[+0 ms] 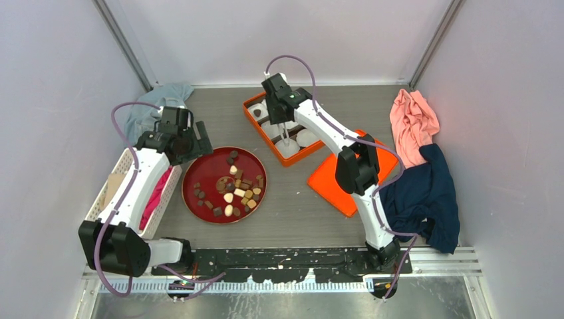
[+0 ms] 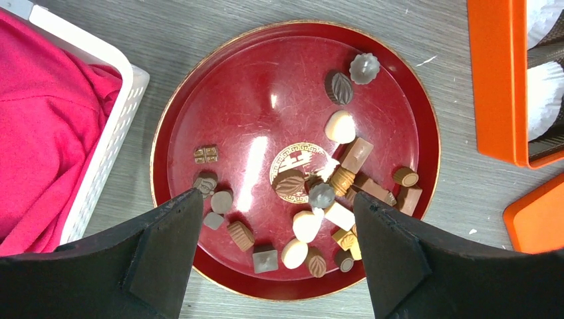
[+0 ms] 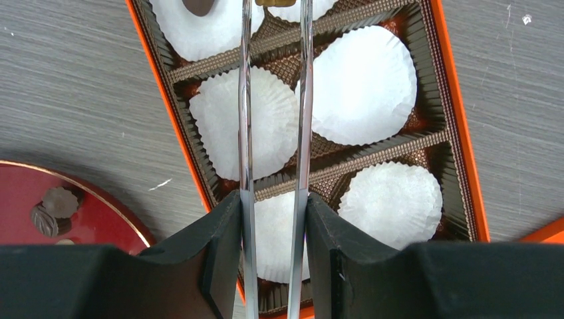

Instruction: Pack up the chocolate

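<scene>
Several chocolates (image 1: pixel 236 193), dark, tan and cream, lie on a round red plate (image 1: pixel 193 193); the left wrist view shows them (image 2: pixel 339 126) spread over the plate's (image 2: pixel 233 100) right and near side. My left gripper (image 2: pixel 277 198) hangs open and empty above the plate's far left edge. My right gripper (image 3: pixel 273 199) is shut on metal tongs (image 3: pixel 245 133) over the orange box (image 3: pixel 459 133) of white paper cups (image 3: pixel 362 83). A tan piece (image 3: pixel 279 2) sits between the tong tips at the frame's top edge. A dark piece (image 3: pixel 198 5) lies in a far cup.
An orange lid (image 1: pixel 332 179) lies right of the box (image 1: pixel 253 106). A white basket (image 2: pixel 113 126) with pink cloth (image 2: pixel 46 119) stands left of the plate. Pink and navy clothes (image 1: pixel 419 166) lie at the right, a blue cloth (image 1: pixel 159 100) at the back left.
</scene>
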